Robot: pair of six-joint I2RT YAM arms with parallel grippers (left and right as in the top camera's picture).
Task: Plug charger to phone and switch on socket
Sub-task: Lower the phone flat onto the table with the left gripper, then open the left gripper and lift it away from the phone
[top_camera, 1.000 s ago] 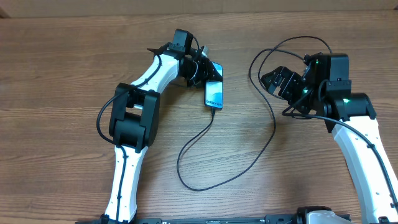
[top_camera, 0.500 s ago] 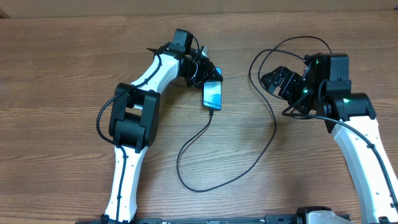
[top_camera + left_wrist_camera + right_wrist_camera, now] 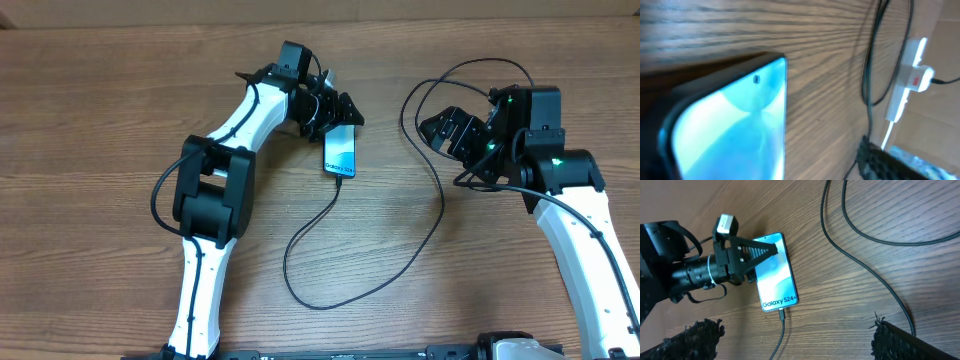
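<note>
Left gripper (image 3: 343, 113) has just sprung wide and let go of phone (image 3: 340, 152). Phone lies flat, upper centre of frame, screen lit, charger (image 3: 300, 235) seated in its lower end. Right gripper (image 3: 447, 130) spread fully, empty. Plugging looks done; socket (image 3: 907, 75) switch remains.

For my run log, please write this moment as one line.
left gripper: open at Galaxy S24+ phone top | charger: plugged into phone | right gripper: open, empty | socket: untouched
</note>
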